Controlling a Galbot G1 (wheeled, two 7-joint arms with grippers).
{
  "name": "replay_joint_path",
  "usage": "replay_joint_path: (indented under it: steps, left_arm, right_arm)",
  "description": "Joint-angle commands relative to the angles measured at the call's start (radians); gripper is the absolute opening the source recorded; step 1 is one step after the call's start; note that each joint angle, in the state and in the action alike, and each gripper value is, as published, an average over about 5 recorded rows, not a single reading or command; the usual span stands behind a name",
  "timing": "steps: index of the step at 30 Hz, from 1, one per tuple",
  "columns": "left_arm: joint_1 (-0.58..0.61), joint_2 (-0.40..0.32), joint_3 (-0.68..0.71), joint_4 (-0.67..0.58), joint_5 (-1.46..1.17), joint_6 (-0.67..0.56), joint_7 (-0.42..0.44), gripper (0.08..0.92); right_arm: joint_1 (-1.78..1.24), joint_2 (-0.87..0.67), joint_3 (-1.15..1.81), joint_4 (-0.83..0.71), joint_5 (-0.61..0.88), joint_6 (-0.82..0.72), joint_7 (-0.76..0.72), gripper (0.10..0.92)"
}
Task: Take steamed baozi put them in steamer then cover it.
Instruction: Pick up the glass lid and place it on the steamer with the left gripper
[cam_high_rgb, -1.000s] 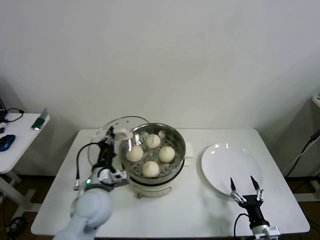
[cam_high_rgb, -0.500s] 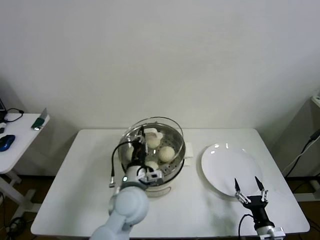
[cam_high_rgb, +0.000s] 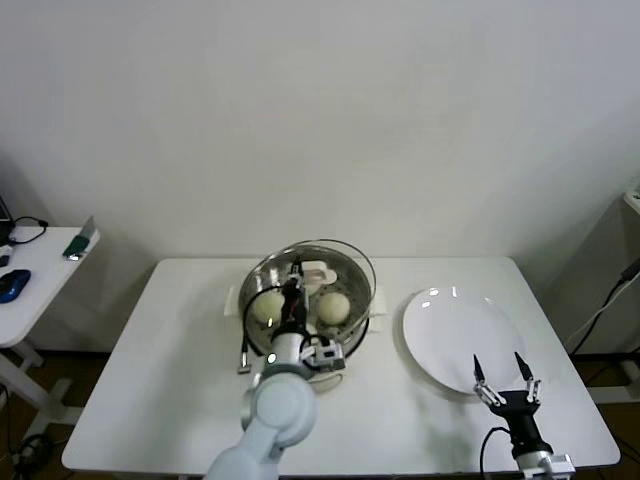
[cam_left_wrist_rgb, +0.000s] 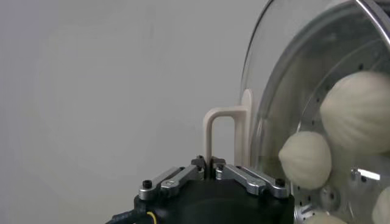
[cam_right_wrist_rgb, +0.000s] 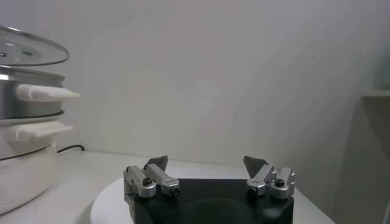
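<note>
Holding the cover (cam_high_rgb: 312, 277) by its cream-white handle (cam_left_wrist_rgb: 223, 137), the left gripper (cam_high_rgb: 294, 296) has its fingers (cam_left_wrist_rgb: 244, 177) pressed together on the handle's lower end, as the left wrist view shows. The cover is a clear glass lid with a metal rim, and it sits over the steamer (cam_high_rgb: 345, 335), slightly tilted, with its far rim raised above the pot's edge; whether it rests fully on the pot cannot be told. In the right wrist view the cover's rim (cam_right_wrist_rgb: 30, 47) shows a little above the steamer's side handle (cam_right_wrist_rgb: 46, 92).

The steamer stands near the middle of the desk (cam_high_rgb: 150, 370), towards its far edge. Through the glass the steamed baozi (cam_high_rgb: 333, 306) lie on the perforated tray; two show clearly in the head view and the left arm hides the rest. The left wrist view shows them through the glass (cam_left_wrist_rgb: 304, 159).

A flat white plate (cam_high_rgb: 455, 335) lies to the right of the steamer, apart from it, nearer the desk's right edge. The right gripper (cam_high_rgb: 506, 378) hovers at the near right corner of the desk, just by the plate's near rim, its fingers (cam_right_wrist_rgb: 157, 167) spread wide and holding nothing.
</note>
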Motion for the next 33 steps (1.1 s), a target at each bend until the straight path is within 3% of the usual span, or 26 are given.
replay_joint_path:
  steps: [1,33]
  left_arm:
    - [0.005,-0.028,0.012,0.039,0.093,-0.011,0.012,0.141]
    - [0.015,-0.021,-0.021,0.064,0.157,-0.033,0.023,0.141]
  right_arm:
    - [0.001,-0.002,0.003,0.0,0.003,0.003,0.001,0.823]
    - [-0.015,-0.005,0.001,-0.013,0.005,0.026,-0.005,0.823]
